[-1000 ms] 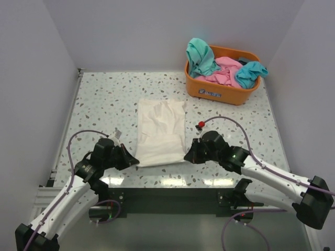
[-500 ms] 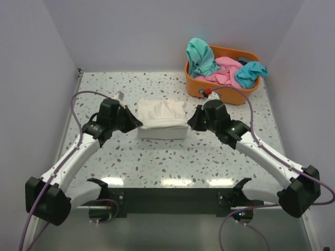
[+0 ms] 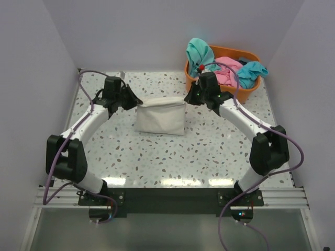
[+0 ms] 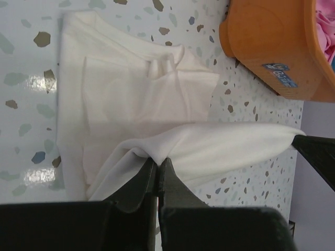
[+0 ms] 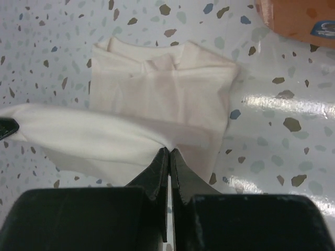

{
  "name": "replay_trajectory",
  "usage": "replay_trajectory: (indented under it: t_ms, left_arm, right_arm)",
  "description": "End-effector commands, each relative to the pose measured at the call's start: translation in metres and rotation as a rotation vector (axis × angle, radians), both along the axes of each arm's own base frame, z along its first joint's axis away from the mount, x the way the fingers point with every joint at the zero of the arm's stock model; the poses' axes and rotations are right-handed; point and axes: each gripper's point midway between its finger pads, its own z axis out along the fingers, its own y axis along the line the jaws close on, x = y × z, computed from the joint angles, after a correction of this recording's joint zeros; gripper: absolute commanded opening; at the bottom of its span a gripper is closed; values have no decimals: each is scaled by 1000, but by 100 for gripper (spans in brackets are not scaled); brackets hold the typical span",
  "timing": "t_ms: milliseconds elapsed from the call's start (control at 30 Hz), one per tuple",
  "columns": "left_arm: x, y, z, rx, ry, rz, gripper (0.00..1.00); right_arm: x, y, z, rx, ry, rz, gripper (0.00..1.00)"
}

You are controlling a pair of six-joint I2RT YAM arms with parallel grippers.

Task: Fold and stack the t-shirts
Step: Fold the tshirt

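Observation:
A cream-white t-shirt [image 3: 160, 117] lies folded over on the speckled table, its red print hidden. My left gripper [image 3: 137, 102] is shut on the shirt's lifted hem at the left corner, seen in the left wrist view [image 4: 157, 160]. My right gripper [image 3: 187, 99] is shut on the right corner of the same hem, seen in the right wrist view [image 5: 169, 149]. The hem is stretched between them above the shirt's collar end [image 4: 157, 68]. Teal [image 3: 199, 54] and pink [image 3: 226, 70] shirts lie heaped in the orange basket [image 3: 246, 94].
The orange basket stands at the back right, close behind my right gripper; its wall shows in the left wrist view [image 4: 267, 47] and the right wrist view [image 5: 298, 15]. White walls close the table at the back and both sides.
Both grippers have carried the shirt's near hem from the front of the table to the back, folding the shirt in half over itself. Both arms are now stretched far forward.

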Motion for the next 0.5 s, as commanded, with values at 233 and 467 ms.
replay_trajectory:
  t_ms: [233, 467]
  left_arm:
    - [93, 8, -26, 36, -33, -18, 0]
    - [116, 17, -68, 42, 23, 14, 0]
  right_arm:
    - [86, -5, -33, -45, -12, -41, 0]
    - [110, 2, -71, -74, 33, -36, 0]
